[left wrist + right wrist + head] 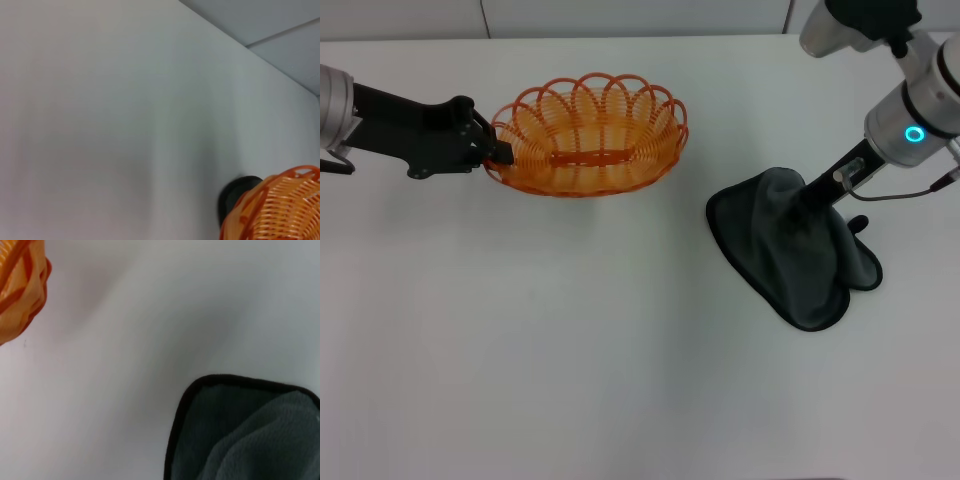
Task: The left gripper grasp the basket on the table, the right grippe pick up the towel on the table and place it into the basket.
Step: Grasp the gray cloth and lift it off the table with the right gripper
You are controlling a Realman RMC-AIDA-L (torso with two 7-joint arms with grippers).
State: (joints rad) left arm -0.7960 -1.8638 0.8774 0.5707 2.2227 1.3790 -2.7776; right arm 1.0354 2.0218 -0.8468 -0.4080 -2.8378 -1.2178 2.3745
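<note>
1. White worktop spreads across the whole scene, with both task things well apart from each other.
2. Dark grey towel lies on the robot's right side of the worktop, its middle pulled up into a peak while its black-edged lower corner stays flat on the surface; the right wrist view shows that rounded corner resting on the white top.
3. Orange wire basket is held up above the far left of the worktop, upright, its scalloped rim uppermost.
4. Right gripper reaches down from the cyan-ringed arm into the towel's raised peak, its jaws still closing on the cloth.
5. Left gripper comes in from the left edge, its jaws clamped on the basket's near-left rim.
</note>
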